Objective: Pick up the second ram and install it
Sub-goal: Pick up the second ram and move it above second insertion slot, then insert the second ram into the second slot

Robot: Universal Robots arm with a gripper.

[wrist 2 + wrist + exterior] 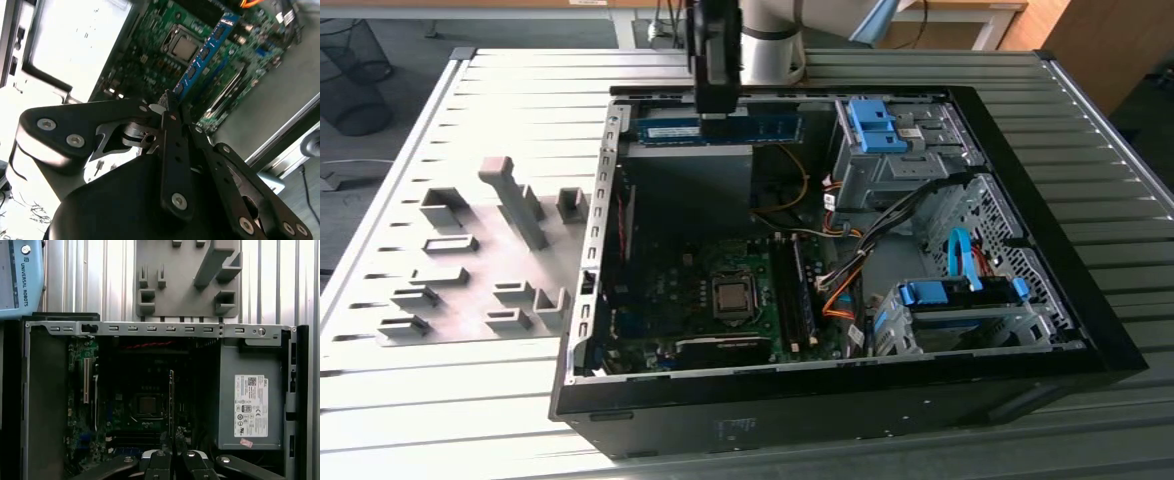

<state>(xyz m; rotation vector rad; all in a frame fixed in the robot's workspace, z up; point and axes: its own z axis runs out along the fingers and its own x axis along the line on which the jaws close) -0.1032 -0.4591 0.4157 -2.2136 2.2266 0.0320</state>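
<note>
Second ram — clamped in end effector above open case.

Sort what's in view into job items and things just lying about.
Job:
- second ram, clamped in the gripper
- motherboard

Lying about:
- gray holder blocks
- power supply
- blue drive brackets

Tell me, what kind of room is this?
Probably a robot lab or workshop. An open computer case sits on a ribbed metal table, gray holder blocks stand beside it, and the arm's tool holds a ram above the case.
</note>
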